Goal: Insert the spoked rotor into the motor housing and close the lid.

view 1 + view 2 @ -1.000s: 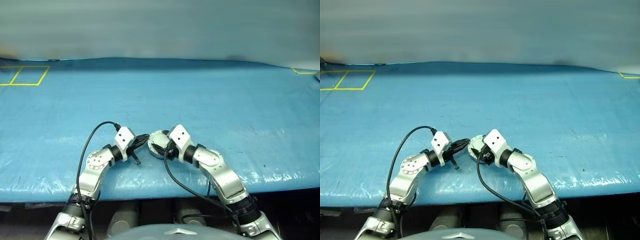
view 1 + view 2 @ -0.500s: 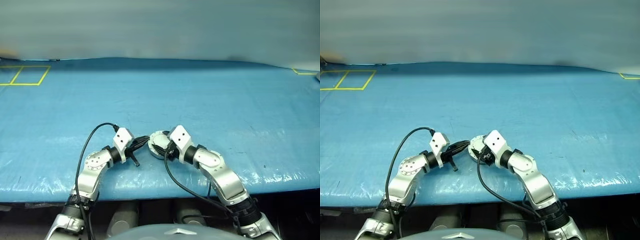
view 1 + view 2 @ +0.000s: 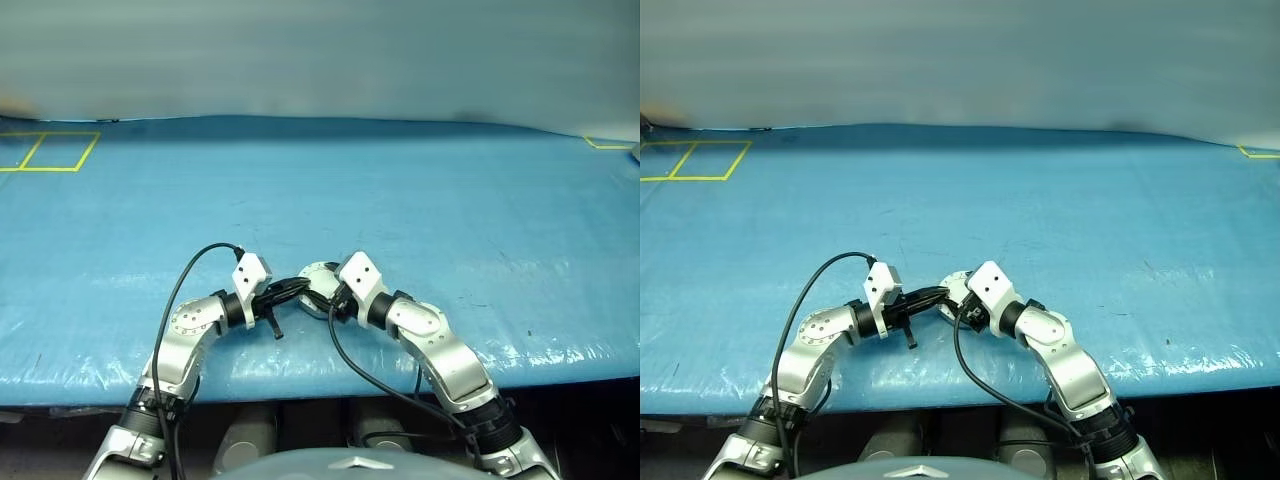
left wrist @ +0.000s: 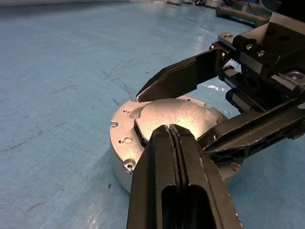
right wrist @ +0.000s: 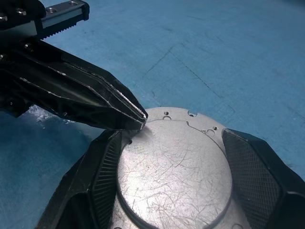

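Note:
The motor housing (image 5: 176,176) sits on the blue table near its front edge, showing a smooth scratched silver face with small holes at the rim (image 4: 125,125). My right gripper (image 3: 322,292) is shut on it, one black finger (image 5: 102,176) against each side. My left gripper (image 4: 169,130) is shut with nothing in it, and its tip (image 5: 141,120) touches the edge of the housing's top face. In the left eye view the two grippers meet over the housing (image 3: 318,272). The spoked rotor is out of view.
Blue sheeting covers the table (image 3: 420,190), with its front edge (image 3: 560,365) close below the arms. Yellow tape squares (image 3: 50,152) mark the far left corner, and a yellow mark (image 3: 605,143) the far right. Black cables (image 3: 185,275) loop off both wrists.
My left gripper has swung a little to the right, so its shut tip now rests on the housing's top. The right gripper and the housing have stayed put.

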`<state>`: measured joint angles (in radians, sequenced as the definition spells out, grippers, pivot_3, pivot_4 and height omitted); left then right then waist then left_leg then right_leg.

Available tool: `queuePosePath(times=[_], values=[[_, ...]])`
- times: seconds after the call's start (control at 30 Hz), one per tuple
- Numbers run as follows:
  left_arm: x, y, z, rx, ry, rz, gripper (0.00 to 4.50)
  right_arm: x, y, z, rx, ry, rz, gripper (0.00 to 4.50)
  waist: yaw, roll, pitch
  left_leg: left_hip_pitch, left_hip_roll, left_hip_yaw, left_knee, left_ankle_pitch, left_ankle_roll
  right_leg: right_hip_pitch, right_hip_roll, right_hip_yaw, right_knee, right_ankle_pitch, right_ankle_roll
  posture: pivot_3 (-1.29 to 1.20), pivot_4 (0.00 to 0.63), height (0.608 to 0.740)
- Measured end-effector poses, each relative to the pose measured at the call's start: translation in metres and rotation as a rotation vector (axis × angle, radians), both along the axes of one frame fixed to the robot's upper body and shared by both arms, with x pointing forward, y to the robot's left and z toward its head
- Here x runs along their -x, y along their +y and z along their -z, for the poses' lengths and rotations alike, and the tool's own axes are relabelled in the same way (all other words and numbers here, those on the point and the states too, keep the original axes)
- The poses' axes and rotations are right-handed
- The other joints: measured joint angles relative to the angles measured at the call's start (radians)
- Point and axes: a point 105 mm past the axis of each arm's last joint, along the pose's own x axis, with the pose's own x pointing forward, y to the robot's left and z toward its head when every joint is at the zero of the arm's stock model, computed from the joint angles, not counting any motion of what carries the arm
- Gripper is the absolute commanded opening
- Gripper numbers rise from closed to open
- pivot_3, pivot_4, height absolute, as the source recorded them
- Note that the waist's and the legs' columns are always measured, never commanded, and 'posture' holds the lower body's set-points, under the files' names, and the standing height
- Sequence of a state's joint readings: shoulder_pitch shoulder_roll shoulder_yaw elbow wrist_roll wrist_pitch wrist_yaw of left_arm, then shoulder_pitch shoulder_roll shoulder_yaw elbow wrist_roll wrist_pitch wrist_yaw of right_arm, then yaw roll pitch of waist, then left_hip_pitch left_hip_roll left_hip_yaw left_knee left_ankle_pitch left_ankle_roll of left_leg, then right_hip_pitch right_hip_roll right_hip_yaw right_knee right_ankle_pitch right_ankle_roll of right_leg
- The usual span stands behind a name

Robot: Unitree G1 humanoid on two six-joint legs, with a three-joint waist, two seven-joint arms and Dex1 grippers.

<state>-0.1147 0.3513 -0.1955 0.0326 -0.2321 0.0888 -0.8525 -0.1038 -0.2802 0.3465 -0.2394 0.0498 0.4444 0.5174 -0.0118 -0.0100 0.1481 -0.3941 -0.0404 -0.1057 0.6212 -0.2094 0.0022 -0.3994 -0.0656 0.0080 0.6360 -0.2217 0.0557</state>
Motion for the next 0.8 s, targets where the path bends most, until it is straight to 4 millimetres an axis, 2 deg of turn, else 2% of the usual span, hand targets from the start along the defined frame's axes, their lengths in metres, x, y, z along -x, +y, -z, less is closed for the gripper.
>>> queuePosePath(times=[0.43, 0.57, 0.8], values=[[0.0002, -0.0002, 0.0051, -0.039, -0.025, -0.002, 0.02, 0.0006, -0.0009, 0.0013, 0.003, 0.005, 0.0, 3.01, 0.0, 0.002, -0.004, 0.0, 0.0, -0.002, -0.001, -0.001, -0.002, 0.001, -0.004, -0.002, -0.002, 0.0, 0.0, 0.0, 0.15, 0.74], [0.0012, -0.0019, 0.0054, -0.043, -0.034, 0.003, 0.0, 0.002, -0.0014, 0.0031, 0.002, 0.01, -0.002, 4.38, 0.001, 0.002, -0.004, 0.0, -0.001, -0.002, -0.001, -0.001, -0.002, 0.001, -0.004, -0.003, -0.003, 0.0, 0.0, 0.0, 0.15, 0.74], [0.0013, -0.0035, 0.0034, -0.04, -0.045, 0.01, 0.0, 0.0053, -0.0019, -0.0052, -0.164, 0.09, 0.019, 4.45, 0.002, 0.003, -0.004, -0.002, -0.001, -0.005, -0.004, 0.001, 0.002, 0.001, -0.004, -0.006, -0.007, 0.0, 0.001, 0.0, 0.15, 0.74]])
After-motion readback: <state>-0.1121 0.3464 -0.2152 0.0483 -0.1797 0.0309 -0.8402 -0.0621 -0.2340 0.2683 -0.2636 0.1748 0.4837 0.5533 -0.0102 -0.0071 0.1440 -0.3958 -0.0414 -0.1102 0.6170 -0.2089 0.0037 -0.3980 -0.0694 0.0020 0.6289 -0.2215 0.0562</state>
